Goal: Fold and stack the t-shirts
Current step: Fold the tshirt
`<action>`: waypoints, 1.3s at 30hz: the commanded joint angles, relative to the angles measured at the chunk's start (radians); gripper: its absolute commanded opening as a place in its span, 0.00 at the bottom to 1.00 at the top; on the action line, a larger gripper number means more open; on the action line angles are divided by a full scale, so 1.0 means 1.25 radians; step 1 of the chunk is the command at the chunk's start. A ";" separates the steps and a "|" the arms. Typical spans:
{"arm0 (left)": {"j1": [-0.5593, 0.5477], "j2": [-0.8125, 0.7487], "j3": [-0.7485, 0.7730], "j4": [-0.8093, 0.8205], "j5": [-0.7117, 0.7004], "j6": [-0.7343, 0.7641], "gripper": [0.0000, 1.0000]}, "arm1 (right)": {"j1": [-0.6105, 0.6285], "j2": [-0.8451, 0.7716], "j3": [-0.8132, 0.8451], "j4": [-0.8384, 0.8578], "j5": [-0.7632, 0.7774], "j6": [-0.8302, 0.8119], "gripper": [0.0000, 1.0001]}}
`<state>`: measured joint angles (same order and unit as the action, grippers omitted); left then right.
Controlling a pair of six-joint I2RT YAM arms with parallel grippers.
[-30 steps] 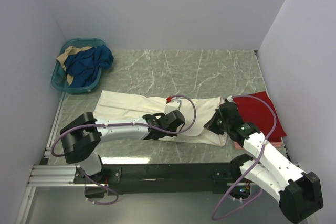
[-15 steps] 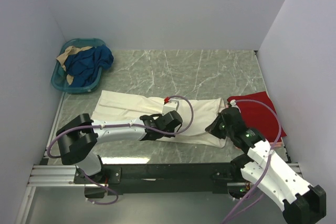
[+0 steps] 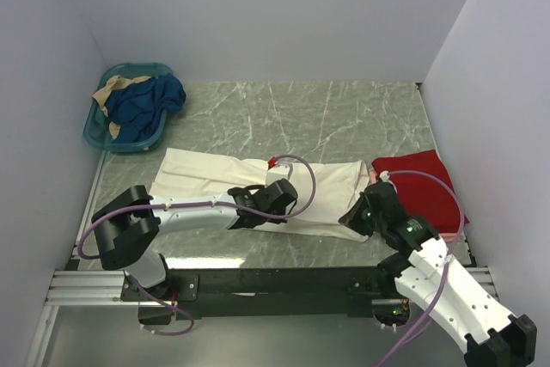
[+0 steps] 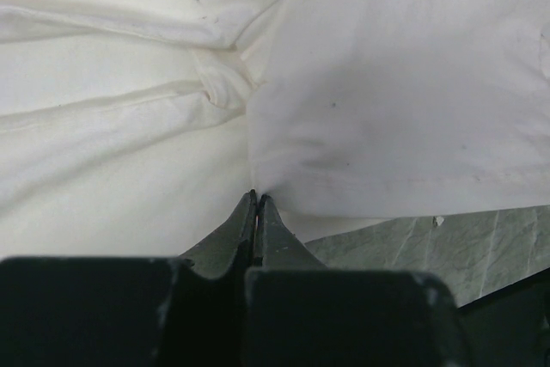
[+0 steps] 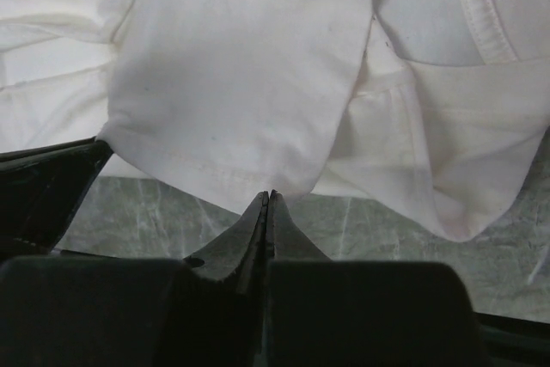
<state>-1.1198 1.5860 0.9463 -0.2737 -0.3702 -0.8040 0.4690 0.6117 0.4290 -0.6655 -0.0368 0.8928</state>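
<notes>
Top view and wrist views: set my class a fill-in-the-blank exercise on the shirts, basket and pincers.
1. The shirt right of the cream shirt is ___.
2. The basket stands at the far ___ corner of the table.
3. The left pincer and right pincer are both ___ on the cream shirt's edge.
Missing words: red; left; shut.

The top view is being lit softly and evenly from above; the worktop point(image 3: 344, 118) is being rendered sharply, with only faint shadows being cast on it. In both wrist views the cream-white t-shirt point(image 4: 387, 83) is being shown dimmer and slightly soft, while the left end effector point(image 4: 257, 204) and right end effector point(image 5: 267, 199) are being left dark, nearly without detail.
</notes>
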 commanded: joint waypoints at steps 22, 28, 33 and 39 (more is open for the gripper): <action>0.131 -0.223 -0.081 -0.014 0.080 -0.027 0.48 | 0.009 0.020 0.070 0.013 0.000 -0.054 0.43; 0.413 -0.280 -0.067 -0.091 0.096 -0.097 0.45 | 0.047 0.268 0.187 0.191 0.005 -0.079 0.43; 0.635 -0.237 -0.021 -0.139 0.095 -0.164 0.43 | 0.060 0.437 0.287 0.286 0.000 -0.118 0.43; 0.774 -0.124 0.052 -0.191 0.031 -0.228 0.45 | 0.067 0.581 0.359 0.336 -0.043 -0.155 0.43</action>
<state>-0.2050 1.3945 0.9508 -0.4610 -0.2859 -1.0183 0.5434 1.2976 0.8356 -0.3145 -0.0696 0.7486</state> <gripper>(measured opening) 0.444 0.430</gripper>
